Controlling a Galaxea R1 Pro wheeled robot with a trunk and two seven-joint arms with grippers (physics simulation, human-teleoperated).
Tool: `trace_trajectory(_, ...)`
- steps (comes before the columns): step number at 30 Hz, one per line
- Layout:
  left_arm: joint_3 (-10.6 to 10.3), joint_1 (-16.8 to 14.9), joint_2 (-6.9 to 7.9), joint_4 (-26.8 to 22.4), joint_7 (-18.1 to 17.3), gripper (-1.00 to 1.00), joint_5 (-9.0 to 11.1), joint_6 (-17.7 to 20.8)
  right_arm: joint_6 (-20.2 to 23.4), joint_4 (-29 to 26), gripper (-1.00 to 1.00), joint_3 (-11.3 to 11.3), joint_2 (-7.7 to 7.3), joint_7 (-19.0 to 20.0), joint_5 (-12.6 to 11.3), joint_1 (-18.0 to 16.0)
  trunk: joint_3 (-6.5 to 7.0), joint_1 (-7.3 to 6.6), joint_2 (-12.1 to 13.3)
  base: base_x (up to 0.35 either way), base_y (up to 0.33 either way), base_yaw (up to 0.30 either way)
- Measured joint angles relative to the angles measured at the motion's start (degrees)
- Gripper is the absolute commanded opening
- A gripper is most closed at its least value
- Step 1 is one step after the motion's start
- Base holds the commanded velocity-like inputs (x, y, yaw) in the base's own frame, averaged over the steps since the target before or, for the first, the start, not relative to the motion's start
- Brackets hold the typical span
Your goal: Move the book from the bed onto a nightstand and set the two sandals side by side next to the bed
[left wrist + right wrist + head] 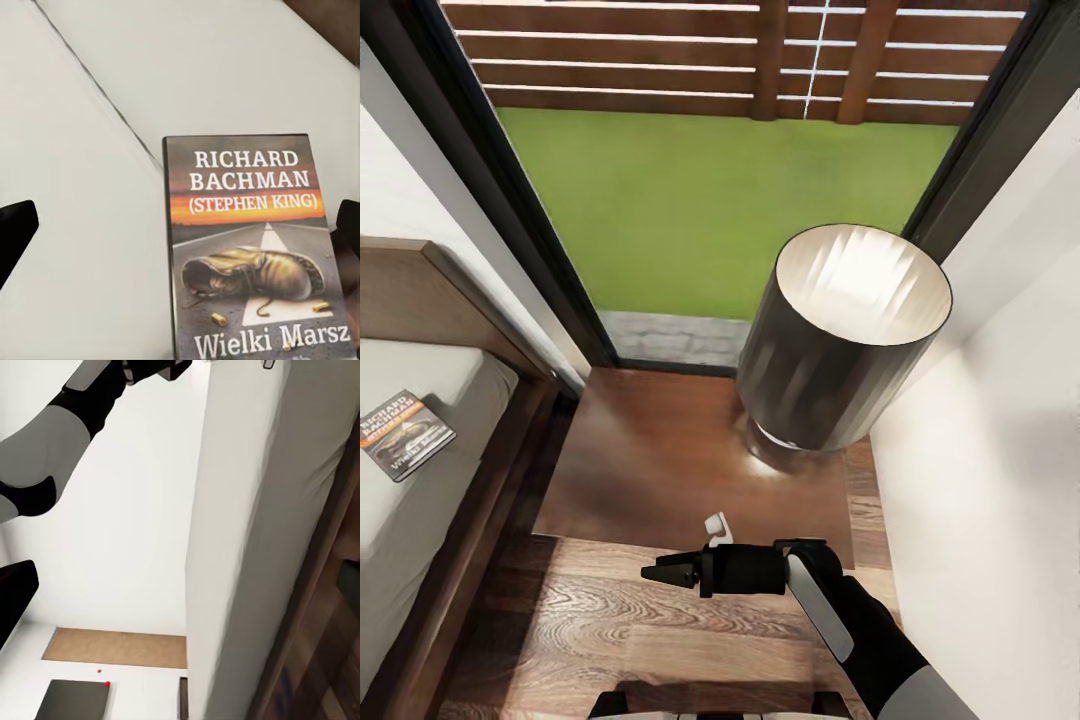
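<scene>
Right now you are facing a big window [720, 190] with green grass outside, and the bed [420, 480] with its pale mattress sits at your left, with the brown nightstand [660, 460] just beside it holding a dark lamp [840, 340]. Your right gripper [660, 574] hangs over the wood floor [610, 630] near the nightstand's front edge (you cannot tell if its fingers are apart or together). Your left gripper [180, 225] has its dark fingers [15, 225] spread wide above the book [251, 247], which lies flat on the mattress.
</scene>
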Motion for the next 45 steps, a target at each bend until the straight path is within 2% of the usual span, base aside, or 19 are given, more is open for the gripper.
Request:
trace_trajectory(12,0.0,0.1,0.0,0.5,-0.1,1.0,-0.5,-0.2,0.0,0.0,1.0,0.0,0.0,0.0,-0.1,0.0,2.15,-2.64,4.8,0.0,0.0,0.0)
trace_trajectory(21,0.1,0.3,-0.07,0.5,-0.2,1.0,-5.5,-0.4,0.0,0.0,1.0,-0.1,0.0,0.0,-0.1,0.0,2.16,-2.64,4.8,0.0,0.0,0.0)
trace_trajectory(34,0.0,0.4,-0.33,0.7,-0.3,1.0,-6.0,-0.4,0.0,0.1,1.0,-0.1,0.0,0.0,0.1,0.0,2.16,-2.64,4.8,0.0,0.0,0.0)
trace_trajectory(38,-0.1,0.4,-0.35,3.8,-0.9,1.0,-6.2,-0.7,-0.3,0.3,1.0,-0.1,0.0,-0.1,0.1,0.0,2.16,-2.64,4.8,0.0,0.0,0.0)
trace_trajectory(40,-0.5,0.4,-0.42,7.3,-1.6,1.0,-6.3,-3.0,-1.5,1.3,1.0,-0.1,0.0,-0.1,0.1,0.0,2.16,-2.64,4.8,0.0,0.0,0.0)
trace_trajectory(42,-1.8,0.4,-0.73,11.0,-2.7,1.0,-6.3,-7.7,-3.3,3.1,1.0,-0.2,0.0,-0.1,0.2,0.0,2.16,-2.64,4.8,0.0,0.0,0.0)
trace_trajectory(45,-6.4,0.4,-1.04,16.2,-7.3,1.0,-6.3,-13.0,-4.9,5.7,1.0,-0.3,0.0,-0.1,0.2,0.0,2.16,-2.64,4.8,0.0,0.0,0.0)
